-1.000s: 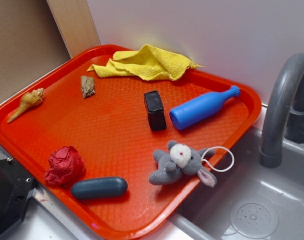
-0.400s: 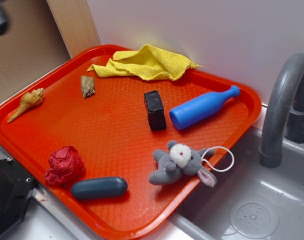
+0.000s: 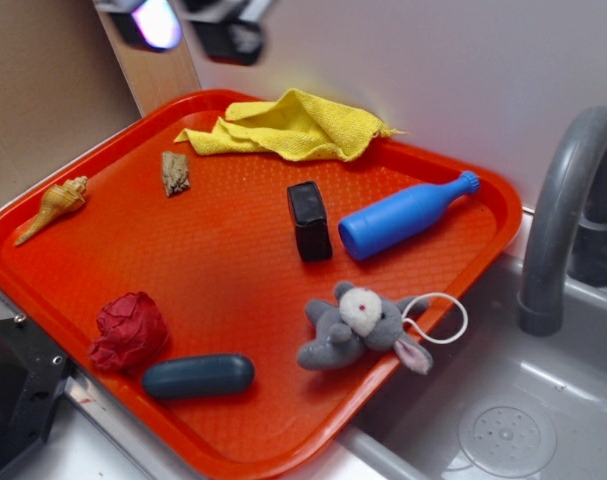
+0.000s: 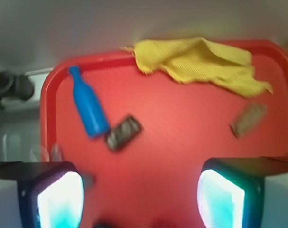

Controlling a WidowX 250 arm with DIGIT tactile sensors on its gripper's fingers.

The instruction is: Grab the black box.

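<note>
The gripper [image 4: 139, 199] hangs high over the red tray [image 3: 233, 420], jaws spread wide and holding nothing. The black box [image 3: 309, 221] stands on edge near the tray's middle, just beside the base of the blue bottle [image 3: 401, 216] but seemingly not touching it. It looks rigid, light and glossy, so probably slippery; pinching across its two broad flat faces, low enough not to tip it, seems the safest hold
</note>
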